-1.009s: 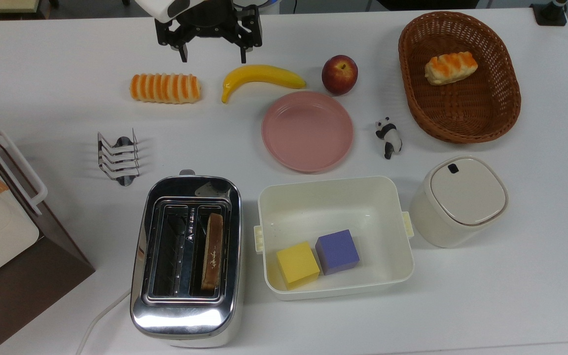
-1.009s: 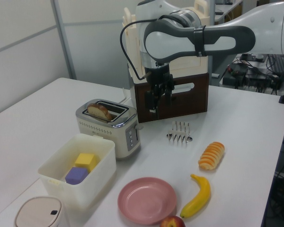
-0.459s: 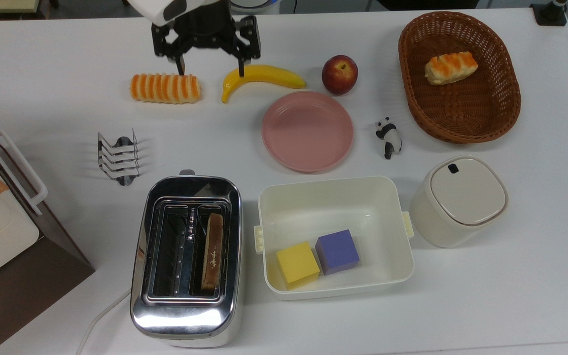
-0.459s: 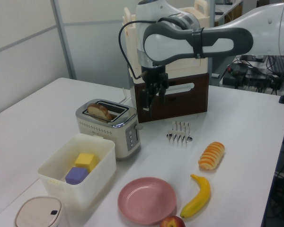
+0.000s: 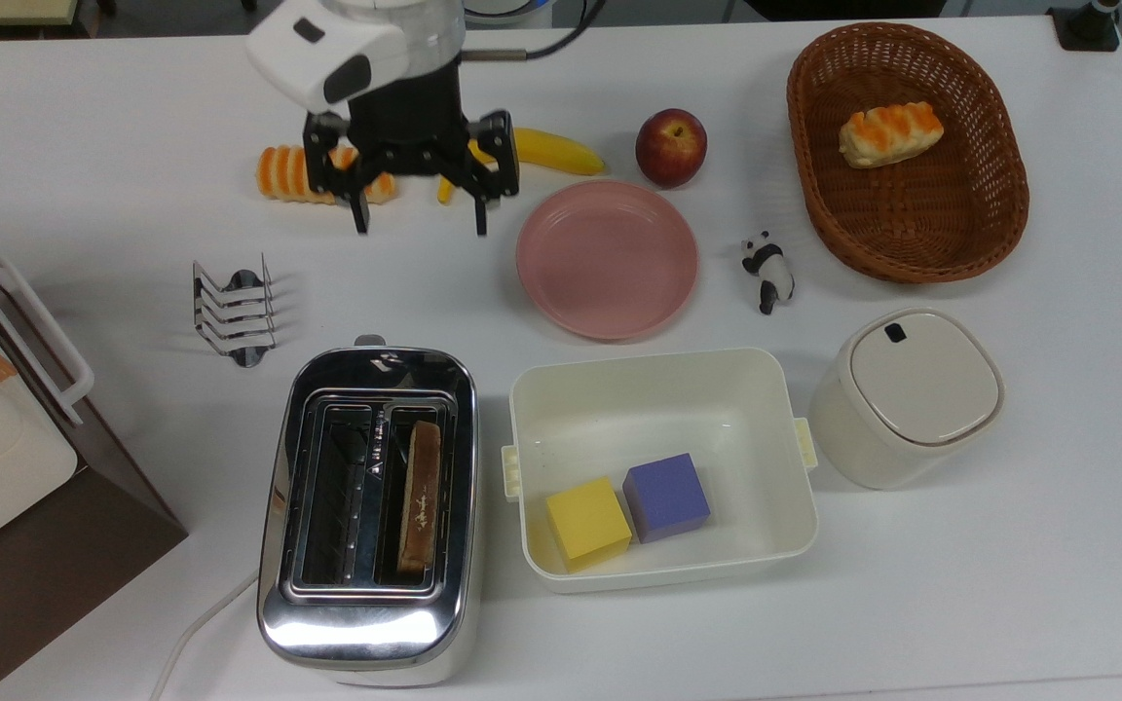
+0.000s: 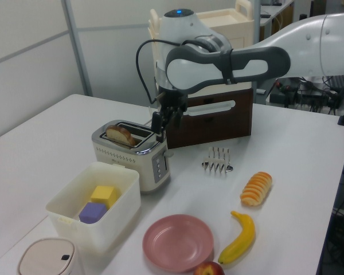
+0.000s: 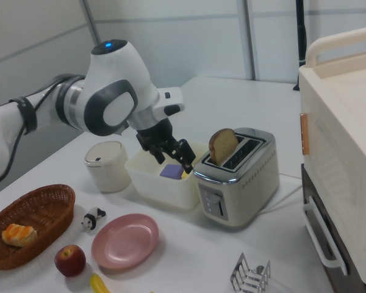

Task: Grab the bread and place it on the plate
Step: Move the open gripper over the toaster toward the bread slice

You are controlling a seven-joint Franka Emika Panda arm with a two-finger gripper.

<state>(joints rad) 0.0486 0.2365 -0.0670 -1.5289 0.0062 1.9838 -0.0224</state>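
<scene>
I take the toaster (image 5: pixel 369 511) as my landmark on the white surface (image 5: pixel 1009 584), and I run from the biggest things down. The arm (image 6: pixel 309 40) reaches in from beyond the toaster's far end in the top view, and its pincer (image 5: pixel 420 229) hangs in the air with its two fingers spread wide and nothing between them, short of the toaster and above it. The white tub (image 5: pixel 663 467) sits just beside the toaster on the top view's right, and the pink plate (image 5: pixel 607 258) lies beyond that tub, bare and unobstructed. The bread (image 5: pixel 421 495) stands on edge in the toaster's slot nearer the tub, its domed top poking clear of the slot in the right view (image 7: pixel 223 145). I judge the step in hand to be the approach: nothing is gripped yet. The next move, as I read it, calls for bringing the pincer over that slot, turning the fingers to straddle the thin slice across its flat faces, coming down on the exposed top, closing, then lifting straight up so the crust clears the chrome rim. I can read no brand, label or writing on anything here.
</scene>
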